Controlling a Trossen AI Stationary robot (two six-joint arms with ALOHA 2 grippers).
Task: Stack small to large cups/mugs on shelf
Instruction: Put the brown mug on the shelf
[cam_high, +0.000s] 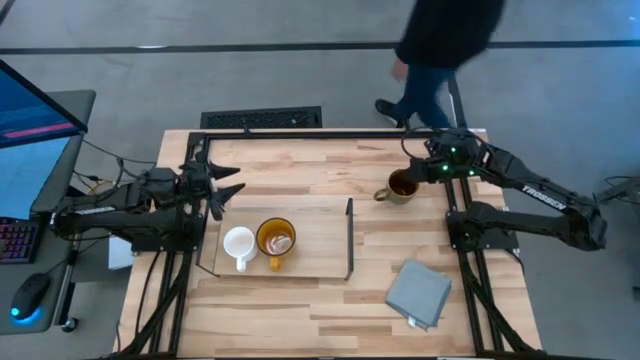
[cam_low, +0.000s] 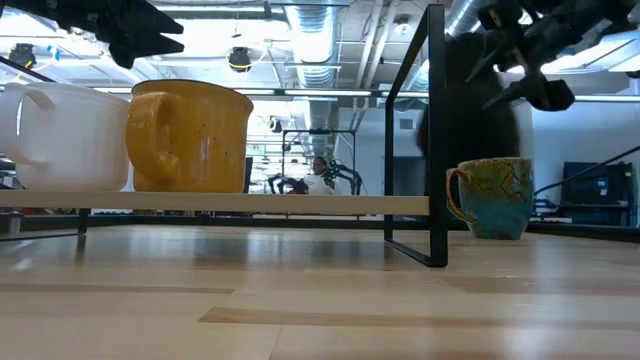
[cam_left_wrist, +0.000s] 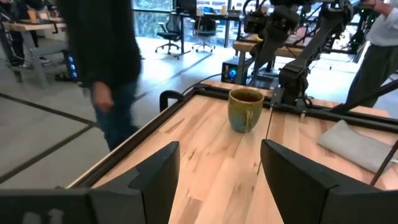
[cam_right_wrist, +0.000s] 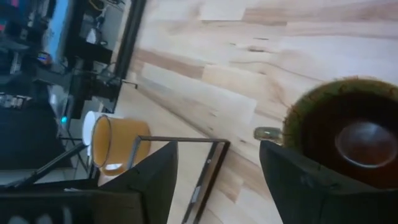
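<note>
The right hand (cam_high: 420, 172) hung open just above the olive-brown mug (cam_high: 400, 186), which stood on the surface (cam_high: 300, 160) just beyond the shelf's (cam_high: 320, 240) upright end. The white mug (cam_high: 238, 244) and amber mug (cam_high: 275, 239) stood side by side on the shelf, with the left hand (cam_high: 225, 187) open near them.

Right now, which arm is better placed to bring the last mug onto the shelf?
Right. The right gripper hovers open beside the olive mug, off the shelf's right end. The left gripper waits open past the shelf's left end.
</note>
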